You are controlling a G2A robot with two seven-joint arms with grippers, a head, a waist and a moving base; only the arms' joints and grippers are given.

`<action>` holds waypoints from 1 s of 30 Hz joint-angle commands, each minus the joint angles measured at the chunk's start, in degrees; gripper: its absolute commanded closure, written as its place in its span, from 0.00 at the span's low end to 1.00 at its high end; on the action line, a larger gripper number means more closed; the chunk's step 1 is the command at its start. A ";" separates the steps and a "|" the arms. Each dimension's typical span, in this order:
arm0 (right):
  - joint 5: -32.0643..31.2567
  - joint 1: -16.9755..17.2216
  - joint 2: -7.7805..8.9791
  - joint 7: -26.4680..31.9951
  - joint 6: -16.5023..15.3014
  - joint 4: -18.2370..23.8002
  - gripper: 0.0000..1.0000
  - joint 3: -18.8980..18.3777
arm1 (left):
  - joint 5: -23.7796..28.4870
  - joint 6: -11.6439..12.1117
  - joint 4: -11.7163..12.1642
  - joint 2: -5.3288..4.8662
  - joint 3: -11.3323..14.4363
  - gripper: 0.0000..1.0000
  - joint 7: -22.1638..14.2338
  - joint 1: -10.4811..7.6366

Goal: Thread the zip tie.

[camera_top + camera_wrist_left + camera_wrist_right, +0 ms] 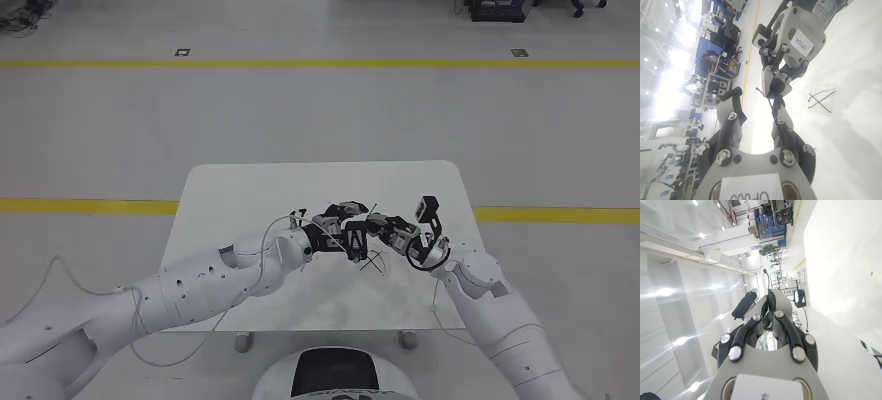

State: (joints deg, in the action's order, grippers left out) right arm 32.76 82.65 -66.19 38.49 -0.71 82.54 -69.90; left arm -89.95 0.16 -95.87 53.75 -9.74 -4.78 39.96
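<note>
A thin black zip tie is held in the air over the white table. My right gripper is shut on it, and a short end sticks out past its pads. In the right wrist view the tie rises from the closed fingertips to its small head. My left gripper faces the right one with its fingers spread open. One left finger lies against the hanging strand; the other stands well clear. From above, both grippers meet over the table's middle.
Two spare black zip ties lie crossed on a clear sheet on the table, just below the grippers. The table's edge runs nearby, with open floor and a yellow line beyond.
</note>
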 commanded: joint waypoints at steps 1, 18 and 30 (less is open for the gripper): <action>-0.15 0.09 0.01 -0.06 -0.04 0.09 1.00 -0.08 | 0.00 0.06 -0.01 -0.01 0.00 0.68 -0.48 -0.16; 0.07 0.77 -0.01 0.84 -1.38 0.60 1.00 -0.64 | 0.00 2.02 -0.79 -0.05 0.00 0.83 -3.15 -0.96; -0.19 0.72 -0.11 0.80 -1.64 0.45 1.00 -0.56 | 0.00 3.44 -1.15 -0.06 0.00 0.84 -2.97 -1.12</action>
State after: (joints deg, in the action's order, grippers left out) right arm 32.58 83.39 -66.30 39.26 -2.35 83.01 -70.46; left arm -89.95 3.45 -96.99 53.69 -9.74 -7.76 38.86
